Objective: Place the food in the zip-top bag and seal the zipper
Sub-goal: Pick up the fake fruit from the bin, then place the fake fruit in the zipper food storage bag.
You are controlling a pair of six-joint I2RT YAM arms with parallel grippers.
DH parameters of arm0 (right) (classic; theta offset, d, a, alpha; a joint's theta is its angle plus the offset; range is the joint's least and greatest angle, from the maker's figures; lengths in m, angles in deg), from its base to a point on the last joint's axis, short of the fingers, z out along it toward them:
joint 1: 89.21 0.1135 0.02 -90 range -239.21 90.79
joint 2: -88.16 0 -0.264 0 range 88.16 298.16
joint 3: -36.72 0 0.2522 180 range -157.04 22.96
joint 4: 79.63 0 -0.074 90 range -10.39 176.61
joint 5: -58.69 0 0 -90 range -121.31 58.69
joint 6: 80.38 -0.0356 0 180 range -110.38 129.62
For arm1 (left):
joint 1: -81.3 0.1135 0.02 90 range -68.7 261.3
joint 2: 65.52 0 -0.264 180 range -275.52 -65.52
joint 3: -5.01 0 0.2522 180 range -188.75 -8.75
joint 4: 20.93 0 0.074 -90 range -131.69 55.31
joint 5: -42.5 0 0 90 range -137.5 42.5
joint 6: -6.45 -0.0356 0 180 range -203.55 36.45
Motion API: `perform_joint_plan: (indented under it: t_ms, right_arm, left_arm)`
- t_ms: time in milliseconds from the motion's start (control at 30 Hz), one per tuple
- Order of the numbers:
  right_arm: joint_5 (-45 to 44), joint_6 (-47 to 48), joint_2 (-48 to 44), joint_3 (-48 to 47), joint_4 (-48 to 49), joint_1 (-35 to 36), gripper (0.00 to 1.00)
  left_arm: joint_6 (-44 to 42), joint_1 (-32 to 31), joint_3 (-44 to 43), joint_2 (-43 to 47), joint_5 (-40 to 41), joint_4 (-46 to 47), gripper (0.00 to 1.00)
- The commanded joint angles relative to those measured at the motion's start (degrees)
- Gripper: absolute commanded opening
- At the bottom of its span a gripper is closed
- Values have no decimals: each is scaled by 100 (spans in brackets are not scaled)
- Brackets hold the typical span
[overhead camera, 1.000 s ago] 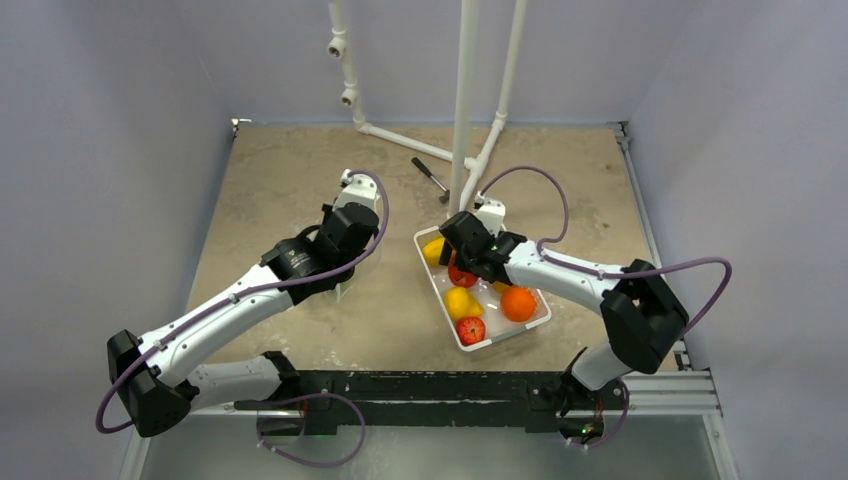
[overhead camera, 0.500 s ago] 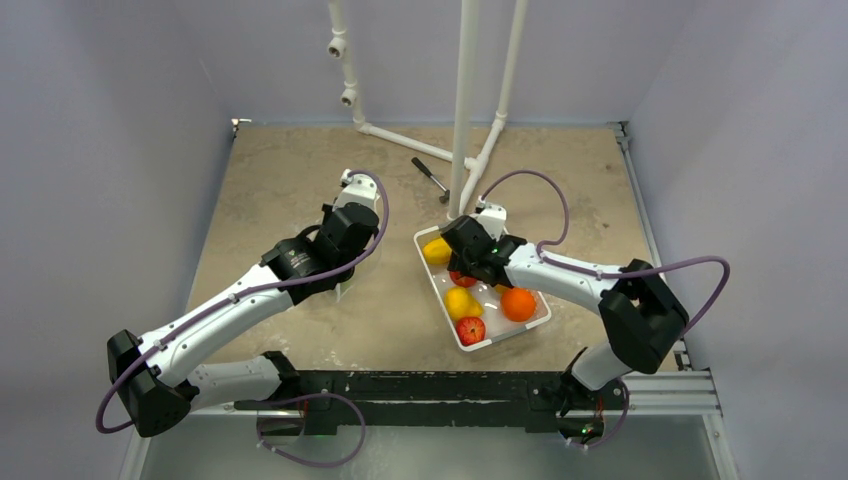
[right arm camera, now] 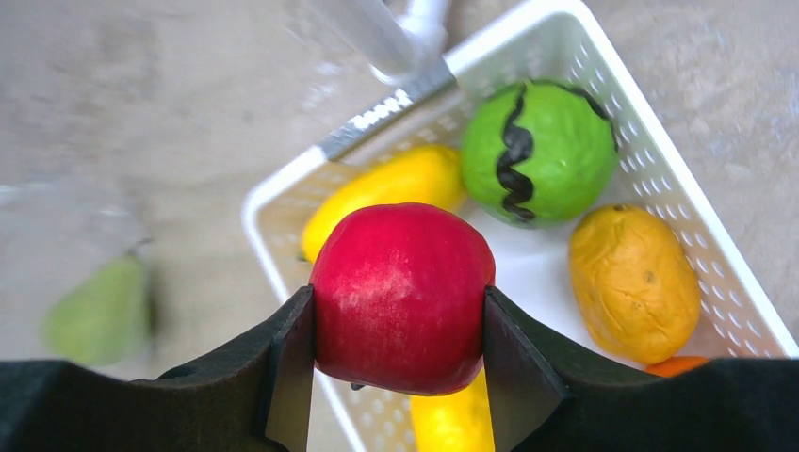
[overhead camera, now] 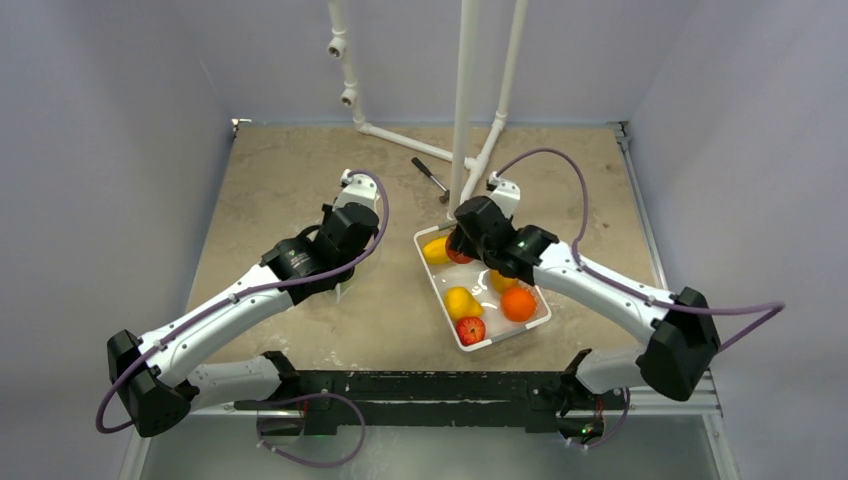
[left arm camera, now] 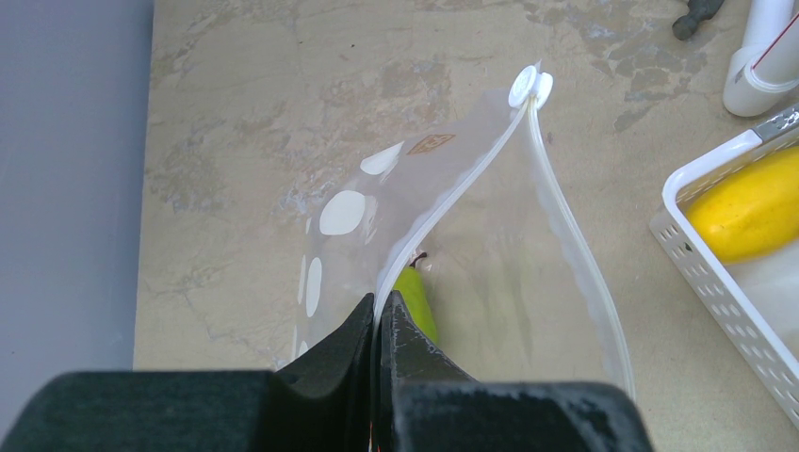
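Note:
My left gripper (left arm camera: 380, 306) is shut on the near edge of the zip-top bag (left arm camera: 490, 273), on its whitish zipper (left arm camera: 452, 193). The mouth gapes open, with a white slider (left arm camera: 528, 87) at the far end and a green pear (left arm camera: 415, 301) inside. My right gripper (right arm camera: 396, 315) is shut on a red apple (right arm camera: 402, 297) and holds it above the far left corner of the white tray (right arm camera: 660, 160). In the tray lie a green round piece (right arm camera: 537, 151), yellow fruits (right arm camera: 396, 188), an orange (overhead camera: 518, 303) and a red strawberry (overhead camera: 471, 330).
White pipes (overhead camera: 465, 100) stand at the back, just behind the tray. A small dark tool (overhead camera: 432, 177) lies beside their base. Grey walls close in the table on the left, right and far sides.
My right gripper has risen out of the tray with the red apple. The left arm and the bag have not moved.

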Motion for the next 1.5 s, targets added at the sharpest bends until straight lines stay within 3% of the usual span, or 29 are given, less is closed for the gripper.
perform_joint_plan:
  t_ms: [0, 533, 1200, 1367, 1467]
  right_arm:
    - [160, 391, -520, -493, 221, 107, 21]
    - [1149, 783, -317, -1192, 1666, 1180, 22]
    - [1426, 899, 904, -1611, 2259, 1361, 22]
    - [1262, 816, 1178, -1572, 2172, 1384, 32]
    - [1063, 762, 1274, -1555, 2105, 1388, 47]
  left_arm:
    - [-19, -20, -2, 60, 53, 116, 0]
    - [-11, -18, -2, 94, 49, 114, 0]
    - [-5, -20, -2, 210, 44, 126, 0]
    - [-2, -19, -3, 215, 54, 129, 0]
    - [-2, -20, -4, 218, 54, 131, 0]
